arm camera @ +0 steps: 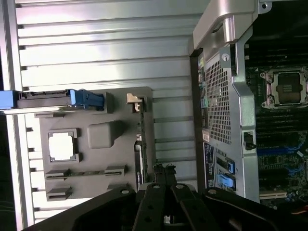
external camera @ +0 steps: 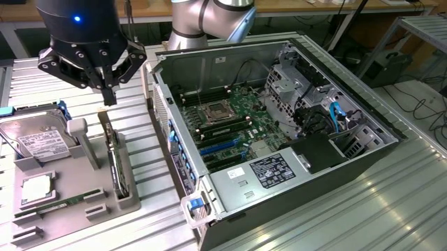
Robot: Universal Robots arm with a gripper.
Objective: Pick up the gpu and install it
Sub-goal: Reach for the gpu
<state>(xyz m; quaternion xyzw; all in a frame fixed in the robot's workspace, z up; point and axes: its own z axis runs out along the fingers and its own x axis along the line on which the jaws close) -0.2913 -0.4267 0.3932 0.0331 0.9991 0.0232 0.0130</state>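
The gpu stands edge-on as a thin dark slab in a slot at the exterior view's right side of the grey holder tray. My gripper hangs just above the card's far end, fingers shut together with nothing between them. In the wrist view the shut gripper points down at the gpu, with its pale bracket end further along. The open computer case lies to the exterior view's right, its motherboard with blue slots exposed.
The holder tray also carries a silver hard drive, a square processor and a narrow green memory stick. A grey upright post rises beside the card. The case's side wall stands close to the tray. Ribbed metal table lies all around.
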